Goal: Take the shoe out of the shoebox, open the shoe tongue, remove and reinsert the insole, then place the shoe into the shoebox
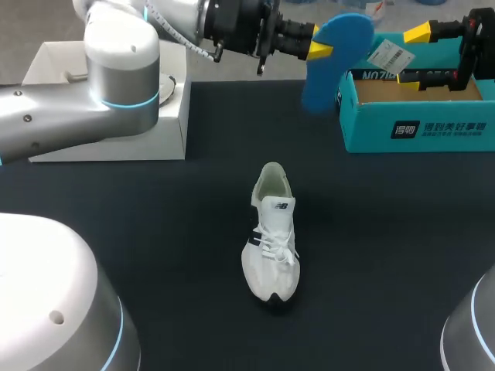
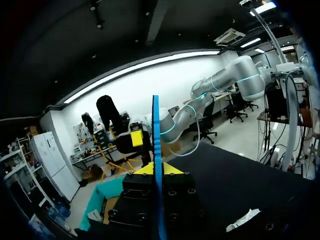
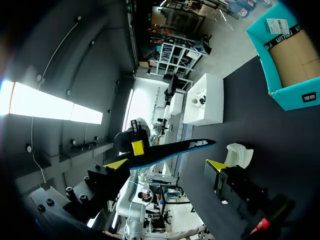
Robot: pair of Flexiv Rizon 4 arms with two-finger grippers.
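Note:
The white shoe (image 1: 272, 239) lies on the black table, toe toward me, with its tongue in place. High over the table's far side, my left gripper (image 1: 318, 43) is shut on the blue insole (image 1: 340, 54), which hangs just left of the teal shoebox (image 1: 418, 127). From the left wrist the insole (image 2: 156, 145) appears edge-on between the yellow tips of the left gripper (image 2: 156, 170). My right gripper (image 1: 414, 54) stands open above the shoebox, pointing at the insole and apart from it. In the right wrist view the insole (image 3: 170, 152) lies ahead of the right gripper (image 3: 165, 165), and the shoe (image 3: 239, 154) rests beyond it.
An open white box sits at the table's far left, under my left arm. The open shoebox (image 3: 290, 60) has a white label (image 1: 392, 54) on its far side, toward the left. A bare black tabletop (image 1: 155, 232) surrounds the shoe.

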